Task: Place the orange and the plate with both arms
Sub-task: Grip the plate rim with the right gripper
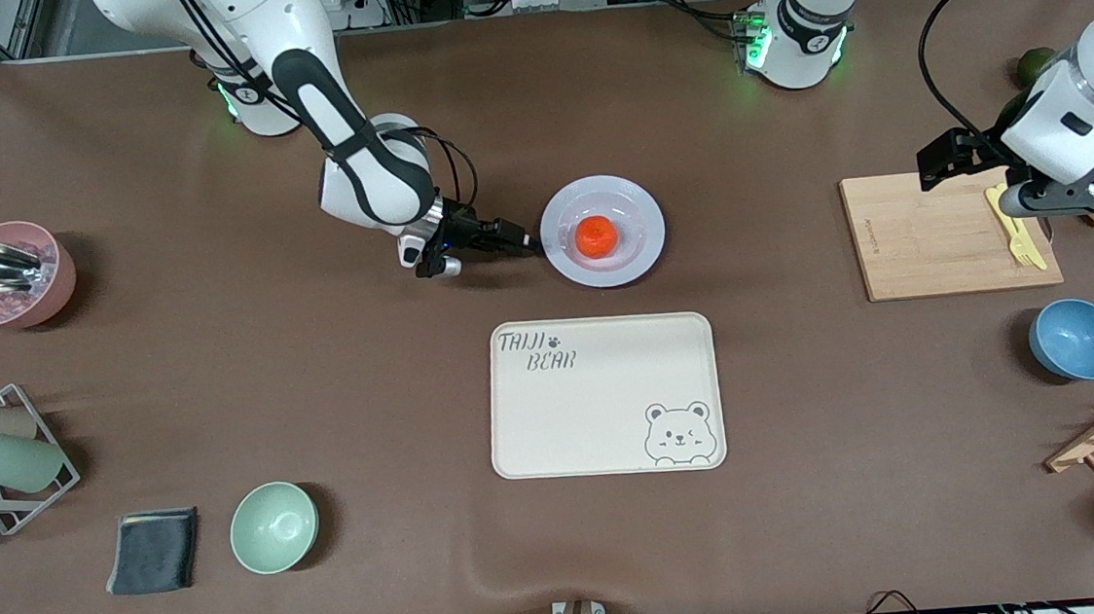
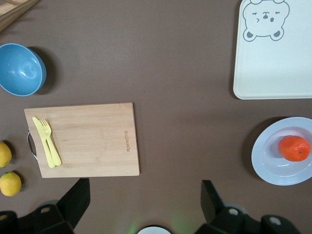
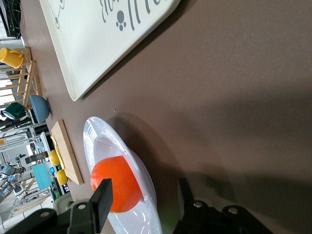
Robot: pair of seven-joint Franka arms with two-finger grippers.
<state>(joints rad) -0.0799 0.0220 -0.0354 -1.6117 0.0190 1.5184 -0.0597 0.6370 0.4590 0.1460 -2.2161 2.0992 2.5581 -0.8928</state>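
2 arms, right jaws (image 1: 532, 242) straddling plate (image 1: 644, 241) rim, orange (image 1: 596, 236) inside

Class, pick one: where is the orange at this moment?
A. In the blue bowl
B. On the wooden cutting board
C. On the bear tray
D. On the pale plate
D: the orange sits in the middle of the plate, with the right gripper at the plate's rim.
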